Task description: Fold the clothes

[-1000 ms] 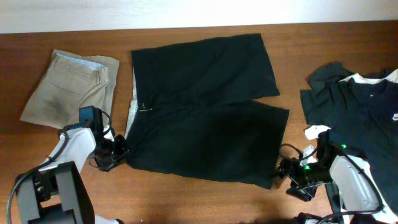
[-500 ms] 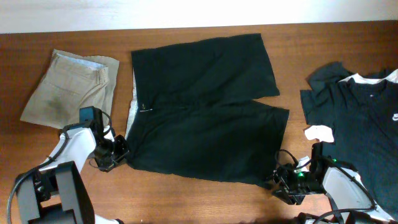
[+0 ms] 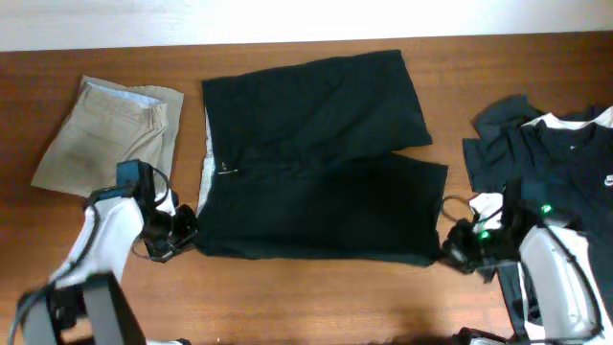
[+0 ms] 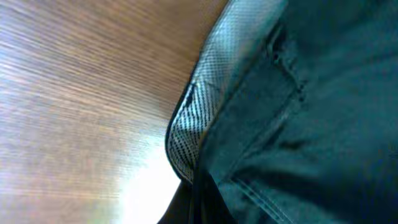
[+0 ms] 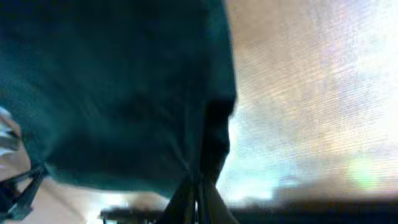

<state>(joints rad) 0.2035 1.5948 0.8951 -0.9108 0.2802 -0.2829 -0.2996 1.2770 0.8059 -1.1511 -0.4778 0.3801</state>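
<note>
On the black shorts, left gripper pinches near waistband corner, right gripper near hem corner; lift both evenly, taut.

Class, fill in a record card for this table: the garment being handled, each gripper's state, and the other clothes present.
Garment handled: black shorts, spread flat mid-table
Left gripper: shut on the waistband corner
Right gripper: shut on a leg hem corner
Other clothes: folded khaki shorts, left; black shirt with white collar trim, right
</note>
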